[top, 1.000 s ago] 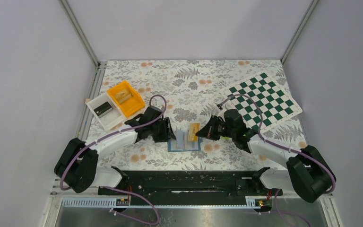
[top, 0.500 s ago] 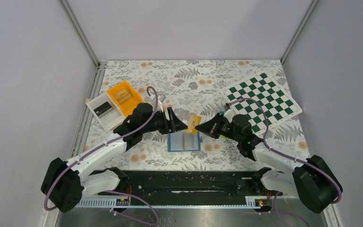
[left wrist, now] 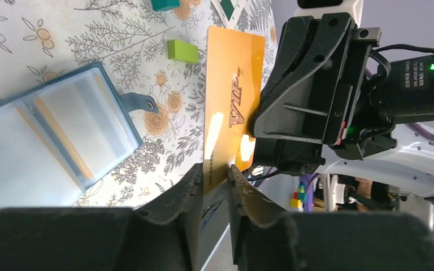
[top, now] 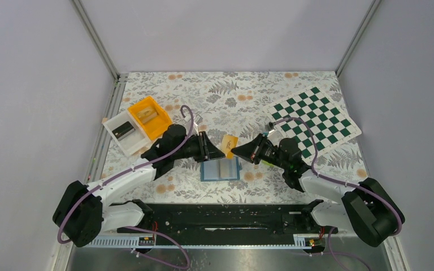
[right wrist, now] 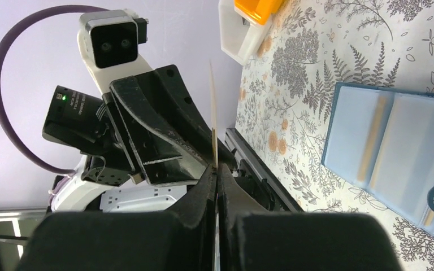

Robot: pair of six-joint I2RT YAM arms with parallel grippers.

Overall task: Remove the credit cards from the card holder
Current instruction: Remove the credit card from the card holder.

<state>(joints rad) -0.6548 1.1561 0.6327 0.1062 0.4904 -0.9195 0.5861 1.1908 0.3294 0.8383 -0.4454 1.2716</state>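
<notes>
Left gripper (left wrist: pixel 215 176): raised over the far-left corner of the card holder (left wrist: pixel 104 116), fingers either side of the near corner of the orange card (left wrist: pixel 233 84). A gap shows between them; cannot tell if the pads bite

Card: in the air above the holder's far edge, clear of its pockets. Its long axis runs across the line between the two grippers, free end pointing away beyond the holder

Right gripper (right wrist: pixel 215 169): above the holder's far-right corner, jaws clamped on the card's right edge

Both arms about equally near; the handover likely turns on the left closing on that near corner

Holder lies open on the table, tan card edges showing in its pockets

Against half a second back: left gripper closer in, card shifted slightly toward it
</notes>
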